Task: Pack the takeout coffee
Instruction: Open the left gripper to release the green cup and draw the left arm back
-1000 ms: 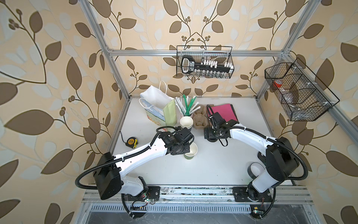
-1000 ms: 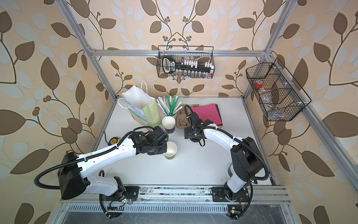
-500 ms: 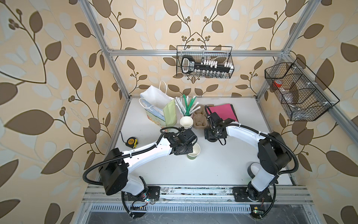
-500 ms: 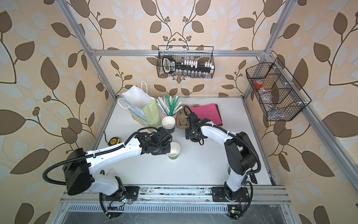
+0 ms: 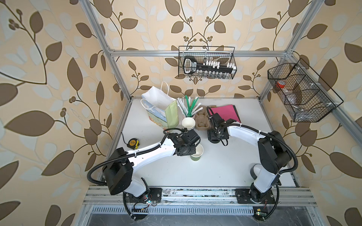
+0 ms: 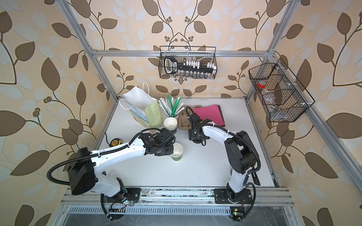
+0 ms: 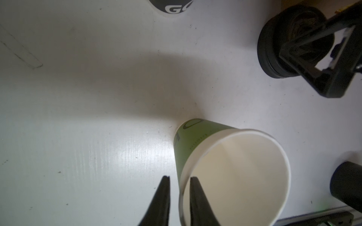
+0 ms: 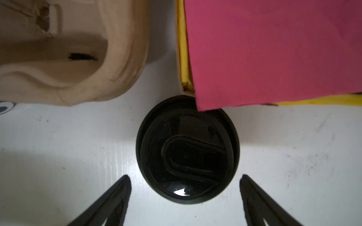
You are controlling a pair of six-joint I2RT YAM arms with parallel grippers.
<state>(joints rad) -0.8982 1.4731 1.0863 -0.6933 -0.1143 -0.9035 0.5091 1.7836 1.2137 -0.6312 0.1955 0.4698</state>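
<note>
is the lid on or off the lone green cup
Off: the green cup stands open-mouthed, white inside showing; a black lid lies apart.

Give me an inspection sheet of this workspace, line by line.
Surface: white table, faint scuffs.
Job's things: green cup upright, lidless; black lids stacked by the pink folder.
Clutter: paper bag, straws, cup stack, cardboard carrier, tape measure.
Grippers: left gripper slightly open, straddling the cup's rim; right gripper open above the lids.
Cables: black hoses along both arms.
Surroundings: wire baskets on the frame; leaf wallpaper.
</note>
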